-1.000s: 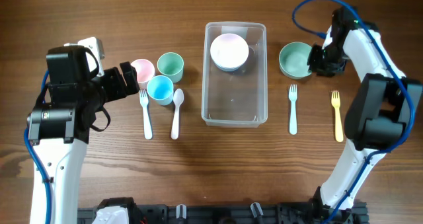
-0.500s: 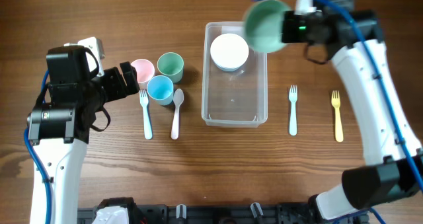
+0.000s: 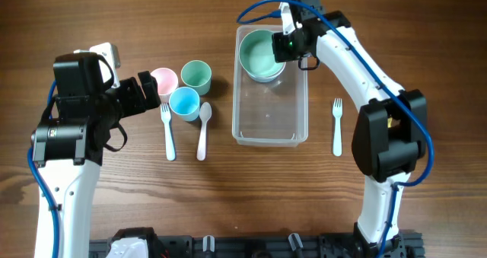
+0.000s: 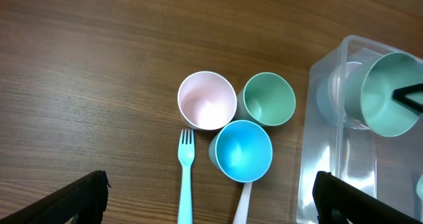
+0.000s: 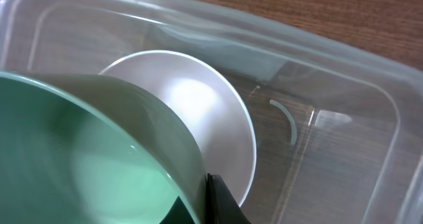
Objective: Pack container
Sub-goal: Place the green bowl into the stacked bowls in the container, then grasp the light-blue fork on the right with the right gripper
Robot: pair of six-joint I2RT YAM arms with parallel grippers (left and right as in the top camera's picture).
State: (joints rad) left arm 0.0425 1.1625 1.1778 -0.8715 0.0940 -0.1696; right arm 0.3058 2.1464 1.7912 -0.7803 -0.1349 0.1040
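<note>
The clear plastic container (image 3: 270, 125) stands at the table's middle and also shows in the left wrist view (image 4: 330, 151) and the right wrist view (image 5: 344, 118). A pale bowl (image 5: 192, 112) lies in its far end. My right gripper (image 3: 283, 45) is shut on the rim of a green bowl (image 3: 260, 54) and holds it over the pale bowl; the green bowl fills the left of the right wrist view (image 5: 79, 151). My left gripper (image 4: 208, 197) is open and empty, above a pink cup (image 4: 207, 100), green cup (image 4: 269, 99) and blue cup (image 4: 244, 150).
A blue fork (image 3: 168, 129) and a white spoon (image 3: 203, 129) lie left of the container. Another blue fork (image 3: 337, 125) lies right of it. The three cups (image 3: 185, 87) cluster at the left.
My right arm lifted the green bowl from the table right of the container and carried it left, down over the pale bowl inside. The yellow fork is now out of sight. The left arm is unmoved.
</note>
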